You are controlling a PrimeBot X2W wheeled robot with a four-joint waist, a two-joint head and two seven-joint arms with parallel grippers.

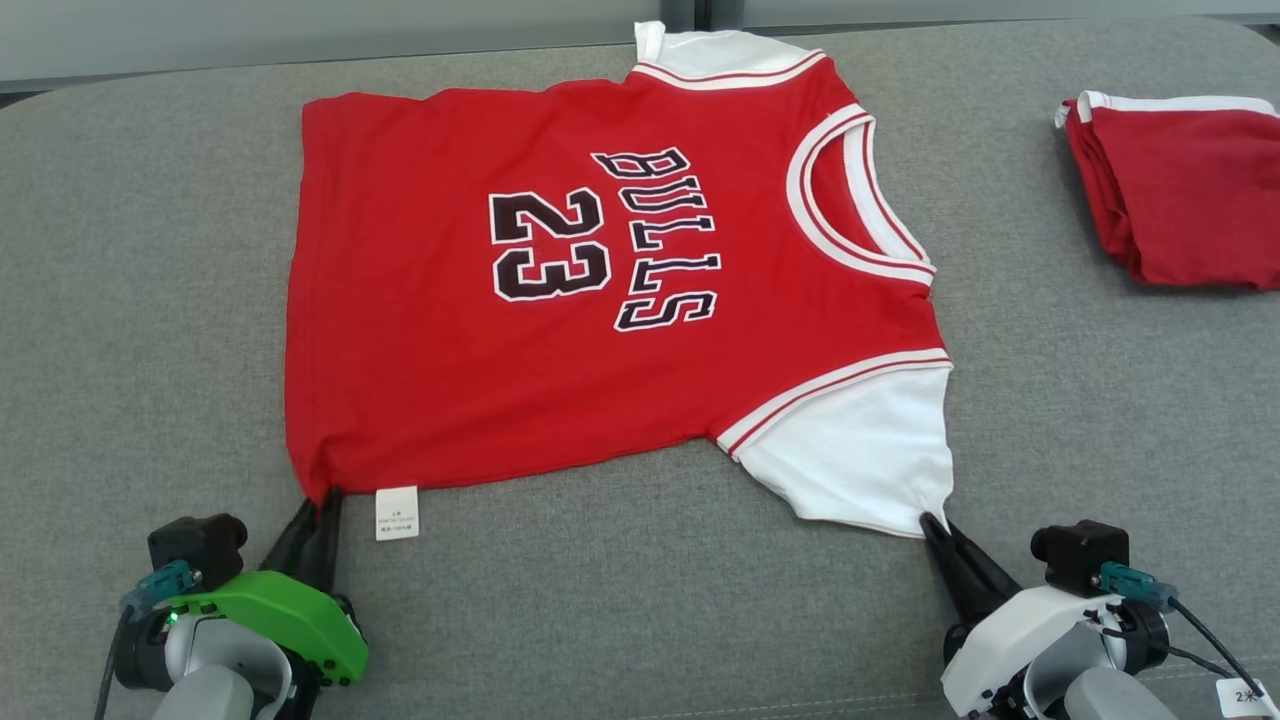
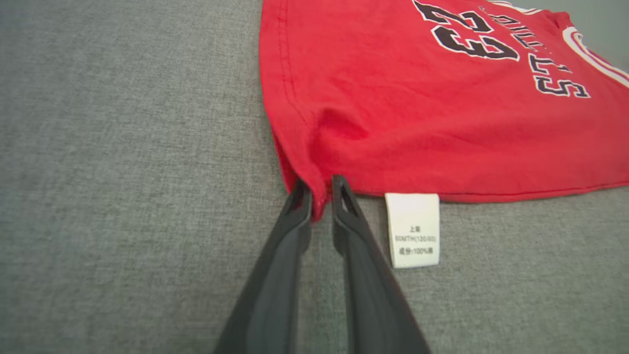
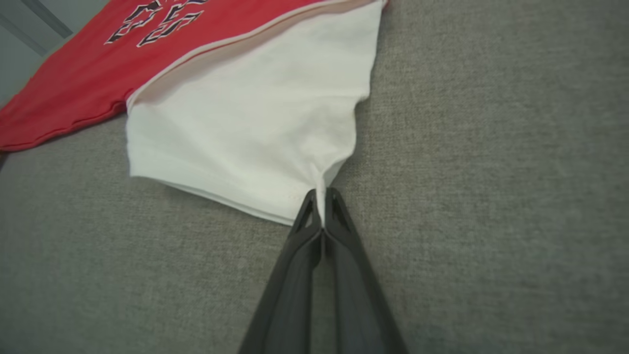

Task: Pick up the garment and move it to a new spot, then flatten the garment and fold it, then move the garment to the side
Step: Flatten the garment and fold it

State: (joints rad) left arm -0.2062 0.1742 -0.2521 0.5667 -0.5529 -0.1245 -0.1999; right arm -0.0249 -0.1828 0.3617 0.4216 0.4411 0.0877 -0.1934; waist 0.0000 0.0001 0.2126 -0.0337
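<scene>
Left gripper [image 2: 320, 191] pinches garment [image 1: 500, 330] hem corner; right gripper [image 3: 322, 197] clamps its white sleeve [image 3: 245, 123].

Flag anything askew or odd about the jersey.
The jersey lies mostly flat, but its far sleeve looks partly folded under, and a white care label sticks out past the near edge. The left end effector and right end effector pinch near corners, puckering the cloth.

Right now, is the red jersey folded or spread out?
Spread out: the jersey lies open in a single layer on the grey surface, number and lettering fully showing.
</scene>
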